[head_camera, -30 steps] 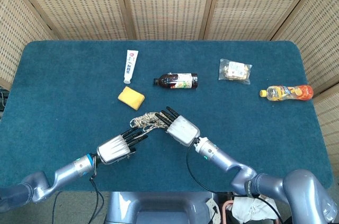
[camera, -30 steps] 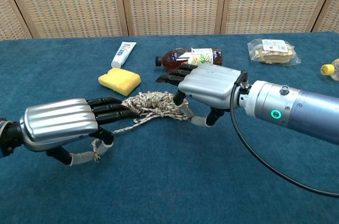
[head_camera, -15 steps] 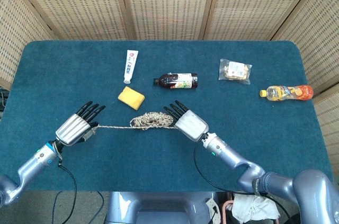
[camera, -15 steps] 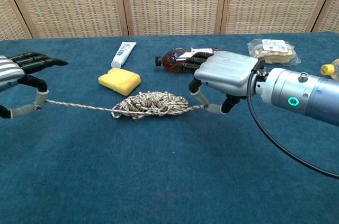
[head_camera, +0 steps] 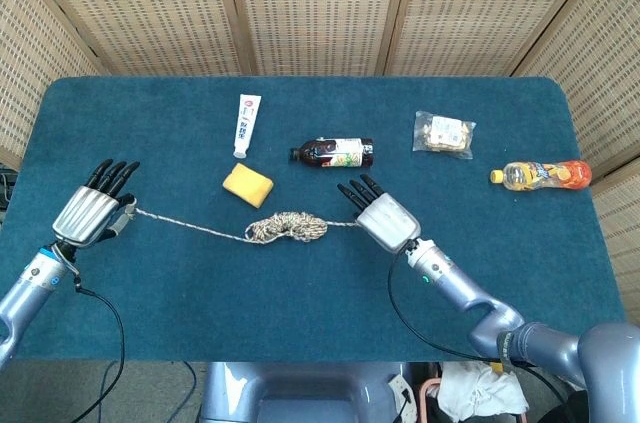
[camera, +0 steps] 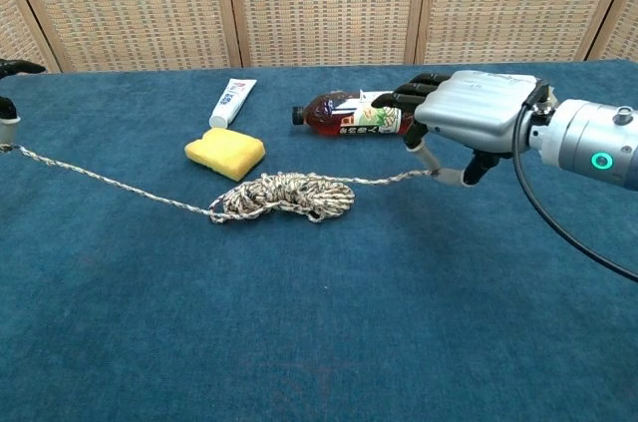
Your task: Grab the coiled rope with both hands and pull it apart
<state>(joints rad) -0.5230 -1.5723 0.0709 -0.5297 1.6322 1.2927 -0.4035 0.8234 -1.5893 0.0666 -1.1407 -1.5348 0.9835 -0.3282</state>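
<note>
Coiled rope (head_camera: 287, 228) lying on the desk (head_camera: 320, 313) between the hands, its strand running left–right: left hand (head_camera: 92, 213) pinches one end well out, right hand (head_camera: 385, 223) pinches the other, nearer the remaining coil, other fingers (head_camera: 356, 189) spread.

A beige-and-brown speckled rope (head_camera: 287, 228) lies on teal cloth (head_camera: 300, 283) beside a yellow sponge (head_camera: 247, 185).

We see bright, even light across the tabletop (head_camera: 300, 293), with soft shadows only; both views are sharp, and the right robot hand (camera: 477, 115) shows mild sheen.
</note>
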